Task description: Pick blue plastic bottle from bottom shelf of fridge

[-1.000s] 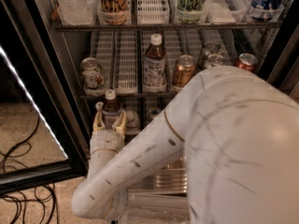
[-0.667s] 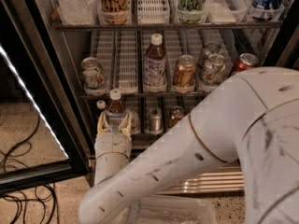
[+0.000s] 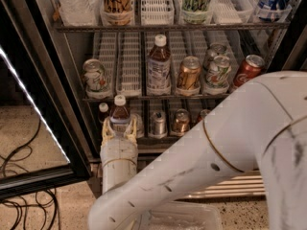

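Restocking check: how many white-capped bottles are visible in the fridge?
3. A tall bottle on the middle shelf; the blue plastic bottle in the tool at the bottom shelf's left front; another bottle just left behind it. The arm may hide more.

Speckled beige floor (image 3: 33, 128) lies dim at left, with black cables (image 3: 21, 158) looping loosely across it.
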`<state>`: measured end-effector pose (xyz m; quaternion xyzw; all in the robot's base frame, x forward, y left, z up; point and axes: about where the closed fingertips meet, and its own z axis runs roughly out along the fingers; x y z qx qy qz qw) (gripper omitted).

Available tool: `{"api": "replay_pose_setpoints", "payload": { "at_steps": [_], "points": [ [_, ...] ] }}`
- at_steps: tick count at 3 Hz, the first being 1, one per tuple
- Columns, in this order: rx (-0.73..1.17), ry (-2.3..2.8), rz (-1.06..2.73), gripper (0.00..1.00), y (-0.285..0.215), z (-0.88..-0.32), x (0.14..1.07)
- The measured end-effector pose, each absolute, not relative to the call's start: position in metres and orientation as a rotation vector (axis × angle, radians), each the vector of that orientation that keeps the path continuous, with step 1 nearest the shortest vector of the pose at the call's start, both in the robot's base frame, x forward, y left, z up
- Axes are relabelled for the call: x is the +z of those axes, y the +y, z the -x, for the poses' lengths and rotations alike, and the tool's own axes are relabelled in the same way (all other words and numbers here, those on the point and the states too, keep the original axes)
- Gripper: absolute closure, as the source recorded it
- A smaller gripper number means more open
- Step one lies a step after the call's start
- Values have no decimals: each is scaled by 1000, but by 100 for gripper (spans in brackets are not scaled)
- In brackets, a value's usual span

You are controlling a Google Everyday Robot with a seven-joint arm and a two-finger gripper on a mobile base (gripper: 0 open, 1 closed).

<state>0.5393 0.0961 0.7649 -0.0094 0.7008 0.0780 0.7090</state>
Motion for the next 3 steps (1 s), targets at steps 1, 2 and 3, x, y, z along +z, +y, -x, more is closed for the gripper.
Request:
{"api": "replay_pose_setpoints", "payload": {
  "at_steps": [1,2,3],
  "points": [
    [302,1559,35,100,85,-522,764],
    [348,1556,32,100,78,-514,760],
    [348,1556,32,100,78,-514,760]
  ]
}}
